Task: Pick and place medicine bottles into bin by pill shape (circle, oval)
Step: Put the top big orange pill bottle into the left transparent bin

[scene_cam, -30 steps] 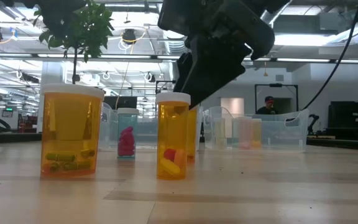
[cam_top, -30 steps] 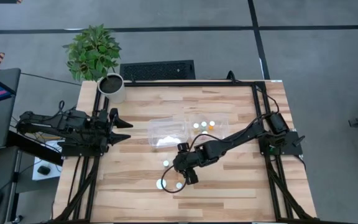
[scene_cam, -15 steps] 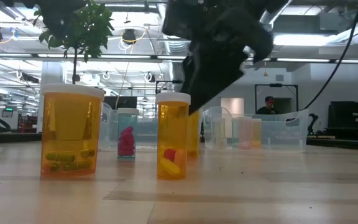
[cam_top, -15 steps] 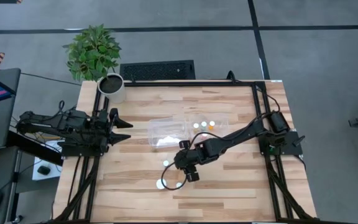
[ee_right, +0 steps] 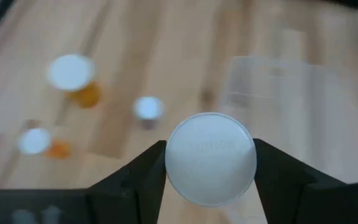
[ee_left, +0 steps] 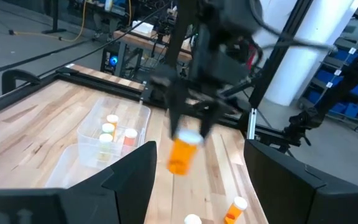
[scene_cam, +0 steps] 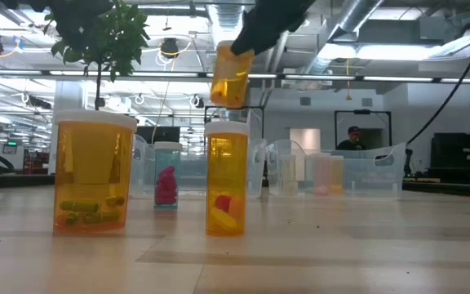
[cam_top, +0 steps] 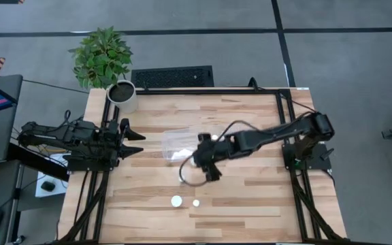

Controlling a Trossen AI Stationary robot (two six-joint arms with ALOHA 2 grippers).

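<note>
Two arms share my table (cam_top: pixel 250 204), a pale wooden top, and only the right one is at work. That right arm reaches in from the right edge toward the middle, and the right gripper (cam_top: pixel 207 161) hangs above the boards just beside the clear bins. Its fingers are closed on an orange bottle (scene_cam: pixel 231 75), which I see lifted well off the wood in the low view, tilted a little, with its white cap (ee_right: pixel 211 158) filling the space between the two fingers in the right wrist view. From the left wrist camera the same bottle (ee_left: pixel 182 151) hangs under the gripper over the table.

The left arm waits at the left edge of the table; the left gripper (cam_top: pixel 136 141) points inward with its fingers spread apart and nothing between them.

The clear bins (cam_top: pixel 182 144) sit in the middle of the table, and the one nearer the right arm holds four bottles (cam_top: pixel 223 137) standing close together.

On the boards nearer the front edge I see a wide orange bottle (scene_cam: pixel 93 173) with greenish pills, a narrower orange bottle (scene_cam: pixel 227 178) with red and yellow pills, and farther back a small clear bottle (scene_cam: pixel 166 175) with pink pills.

A white plant pot (cam_top: pixel 122 95) stands at the far left corner.
</note>
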